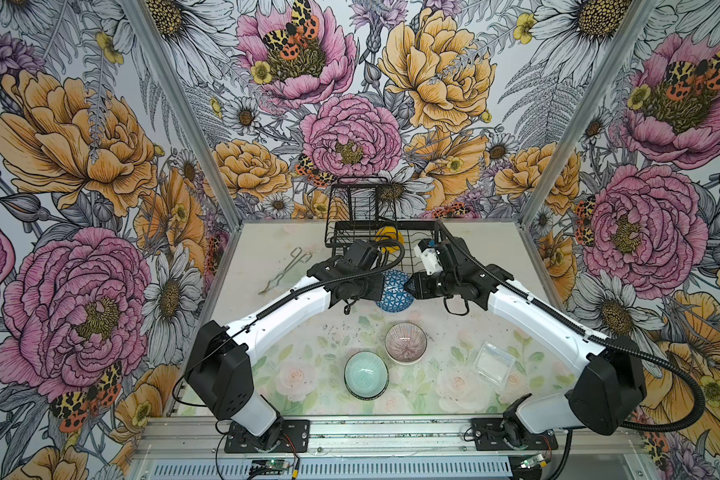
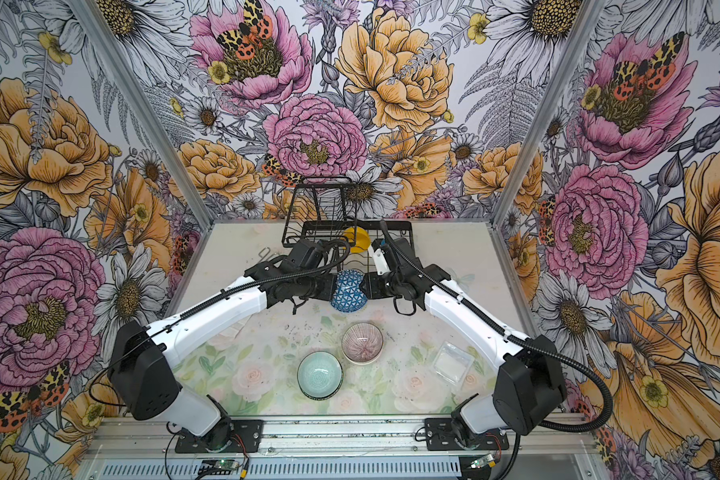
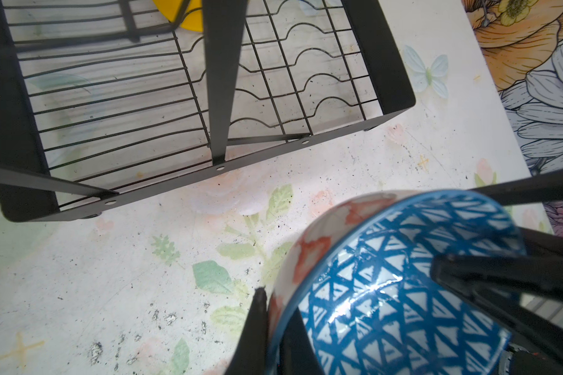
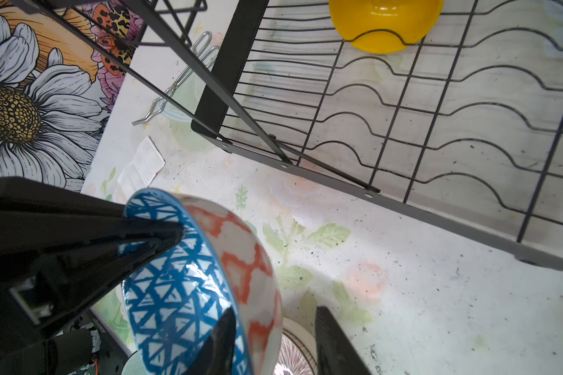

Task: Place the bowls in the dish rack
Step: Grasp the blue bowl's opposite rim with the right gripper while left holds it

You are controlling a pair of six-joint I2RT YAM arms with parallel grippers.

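Your left claw (image 3: 275, 311) is pinched tight on the rim of the blue-patterned bowl (image 1: 393, 291), with one finger on the blue inside and the other on the white-and-orange outside. Your right claw (image 4: 273, 311) is at the opposite side of the same rim, jaws partly apart and straddling the wall. Its inner finger lies against the blue glaze, while the outer finger stands a little off the outside, so you have no grip there. The bowl hangs between the two claws, tipped up on its edge.

Measured from the dish rack (image 3: 10, 130), that bowl is just outside the front rail, near its middle, and not over the wires. Inside the rack you have the yellow bowl (image 4: 384, 22), resting tilted in the wavy wire slots toward the back rail. In front of the rack, beyond the held bowl, the pink-striped bowl (image 1: 406, 343) sits upright on the table (image 1: 316, 357). The pale teal bowl (image 1: 366, 374) sits just beside it, farther from the rack. The clear tub (image 1: 494, 362) lies well out from the rack's front, on the right arm's side. The metal tongs (image 1: 287, 266) lie on the table near the rack's left end.
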